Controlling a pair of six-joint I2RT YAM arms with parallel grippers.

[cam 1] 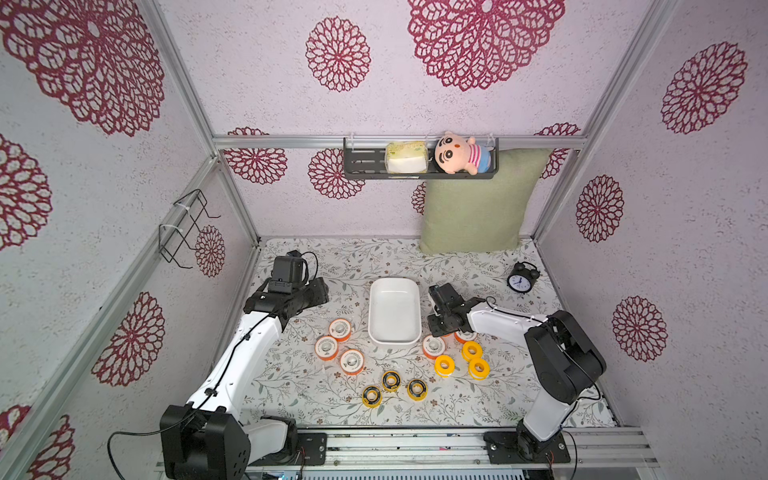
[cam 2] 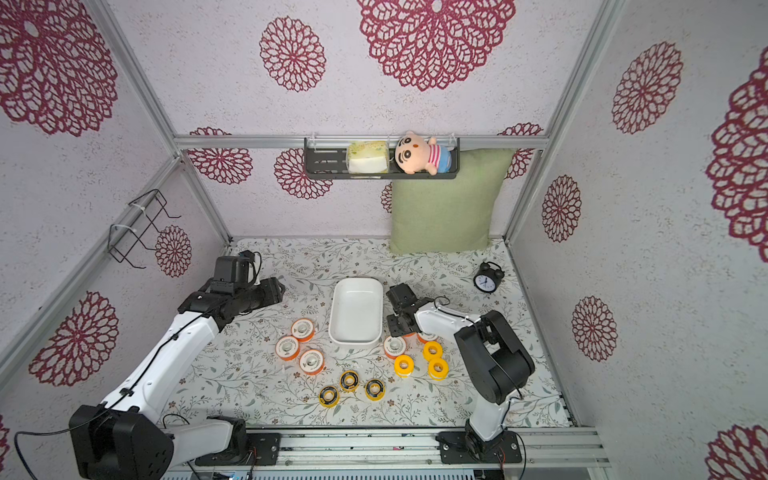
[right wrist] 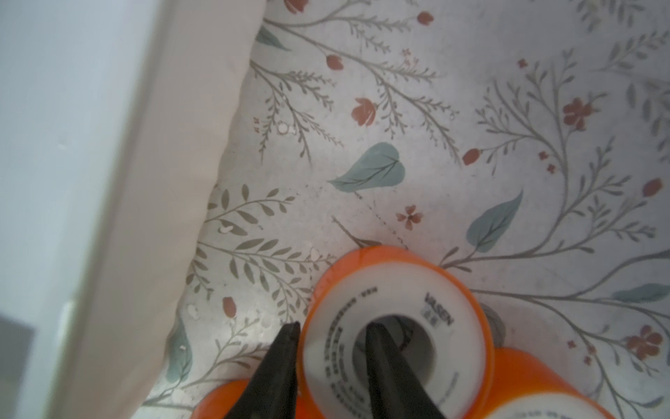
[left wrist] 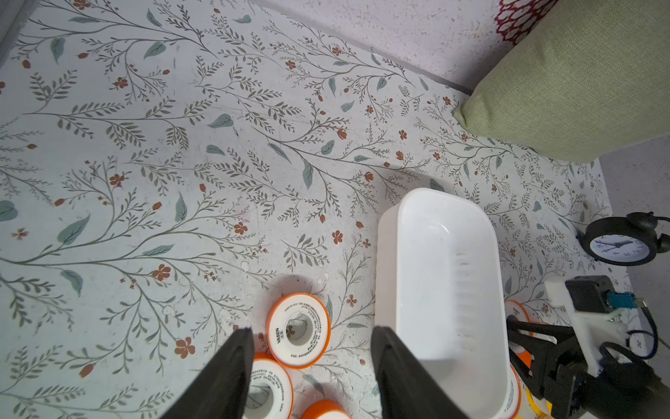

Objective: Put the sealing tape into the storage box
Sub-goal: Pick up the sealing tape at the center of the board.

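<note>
Your orange roll (right wrist: 398, 286) lies on the tabletop (right wrist: 471, 109) just beside the storage box (right wrist: 119, 181); your right hand (right wrist: 331, 326) straddles its wall, one finger in the hole, one outside; a firm pinch you cannot tell; your left hand (left wrist: 311, 330) hangs parted, empty.

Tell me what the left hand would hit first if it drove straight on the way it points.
Probably the orange roll of sealing tape lying flat just ahead of the open left hand; the storage box sits off to one side. Height is unclear, so it might land on the tablecloth beyond.
</note>
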